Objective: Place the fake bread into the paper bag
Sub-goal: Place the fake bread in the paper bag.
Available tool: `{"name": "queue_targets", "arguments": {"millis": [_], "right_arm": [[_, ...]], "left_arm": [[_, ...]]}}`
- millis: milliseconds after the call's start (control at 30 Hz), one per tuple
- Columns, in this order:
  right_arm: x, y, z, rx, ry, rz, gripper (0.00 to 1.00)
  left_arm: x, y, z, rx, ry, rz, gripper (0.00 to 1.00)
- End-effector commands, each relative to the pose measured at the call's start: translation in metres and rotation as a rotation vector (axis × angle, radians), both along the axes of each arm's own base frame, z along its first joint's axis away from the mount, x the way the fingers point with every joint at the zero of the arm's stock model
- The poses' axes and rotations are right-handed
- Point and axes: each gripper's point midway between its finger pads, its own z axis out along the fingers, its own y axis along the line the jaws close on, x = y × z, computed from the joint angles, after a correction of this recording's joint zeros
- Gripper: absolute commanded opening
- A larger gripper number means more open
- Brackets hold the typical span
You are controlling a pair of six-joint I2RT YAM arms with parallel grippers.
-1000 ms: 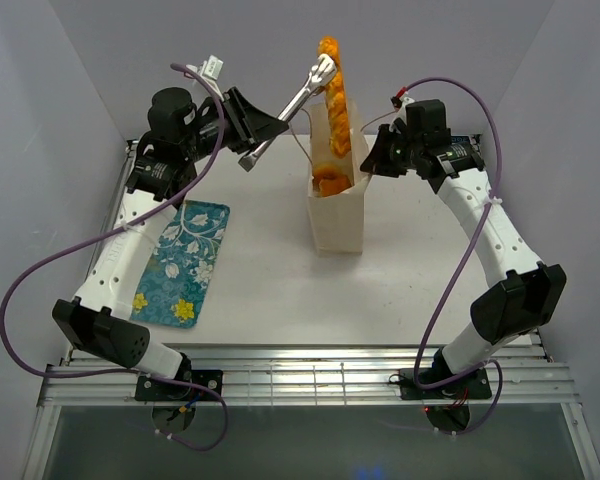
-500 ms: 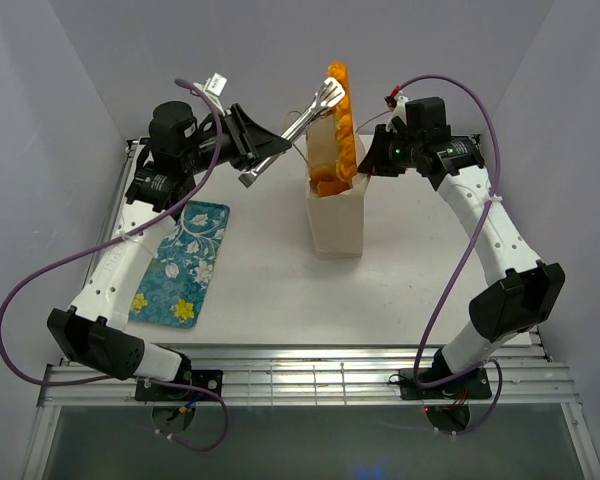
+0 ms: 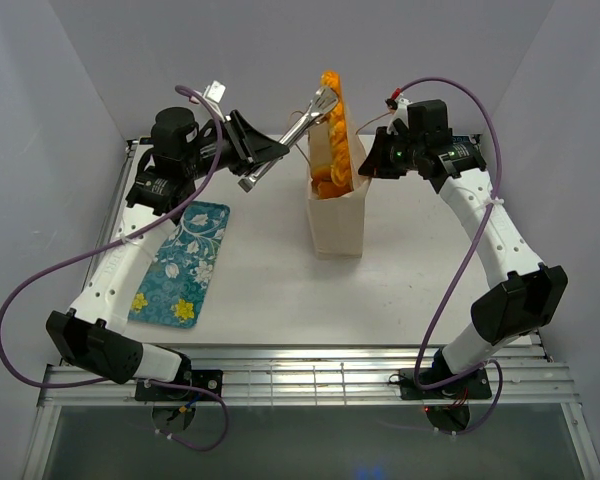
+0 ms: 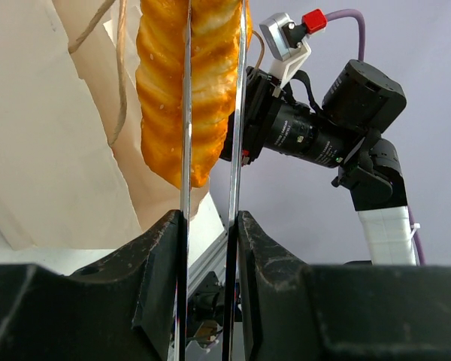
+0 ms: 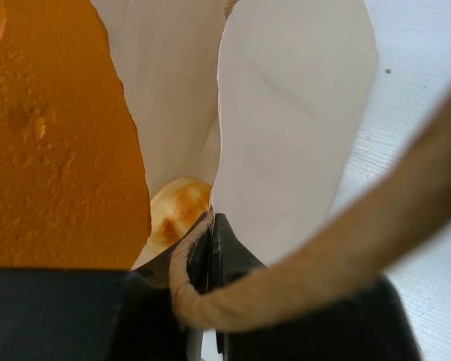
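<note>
1. Tray: teal, floral, flat on the bench at lower left of the top view. Same place as a second ago.
2. Paper bag: pale kraft, upright at centre of the bench with its mouth open upward. Its stance has barely changed. Glossy orange pieces show in the mouth, and the right wrist view shows a golden roll deep inside.
3. Right claw: pressed together on the paper bag's right rim, with the cord handle looping across its fingers. Same hold as before.
4. Left claw: clamped on the handle end of metal tongs, whose two blades run up and right towards the bag.
5. Braided loaf: pinched between the tong tips near its upper end. It sits lower than a second ago, and the slight lean it had half a second ago is still there. The long axis is near vertical. The lower end points down into the bag's mouth, and the upper end stands well above the rim, towards the top of the frame.
</note>
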Motion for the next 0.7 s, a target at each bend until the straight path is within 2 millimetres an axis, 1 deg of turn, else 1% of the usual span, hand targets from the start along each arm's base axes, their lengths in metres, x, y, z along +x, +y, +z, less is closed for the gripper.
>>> {"name": "queue_targets", "arguments": {"millis": [0,33,67,100,167,233,400,533,667], "right_arm": [[-0.003,0.000,0.029,0.031,-0.097,0.032,0.08],[-0.002,0.000,0.031,0.034,-0.099,0.031,0.08],[-0.001,0.000,0.031,0.034,-0.097,0.030,0.08],[-0.001,0.000,0.031,0.036,-0.098,0.033,0.08],[0.000,0.000,0.033,0.039,-0.102,0.030,0.08],[0.000,0.000,0.034,0.040,-0.103,0.030,0.08],[0.001,-0.002,0.031,0.041,-0.095,0.031,0.08],[0.002,-0.002,0.031,0.040,-0.095,0.030,0.08],[0.002,-0.002,0.032,0.044,-0.096,0.029,0.08]], "left_arm": [[-0.008,0.005,0.036,-0.014,-0.116,0.010,0.12],[-0.008,0.004,0.035,-0.012,-0.114,0.001,0.16],[-0.008,0.004,0.035,-0.011,-0.111,-0.004,0.23],[-0.008,0.003,0.033,-0.009,-0.105,-0.007,0.28],[-0.008,0.004,0.033,-0.004,-0.111,-0.005,0.35],[-0.011,0.004,0.034,-0.005,-0.116,-0.008,0.38],[-0.010,0.005,0.028,0.013,-0.095,-0.009,0.45],[-0.013,0.004,0.024,0.021,-0.084,-0.024,0.53],[-0.016,0.004,0.028,0.023,-0.090,-0.031,0.56]]}}
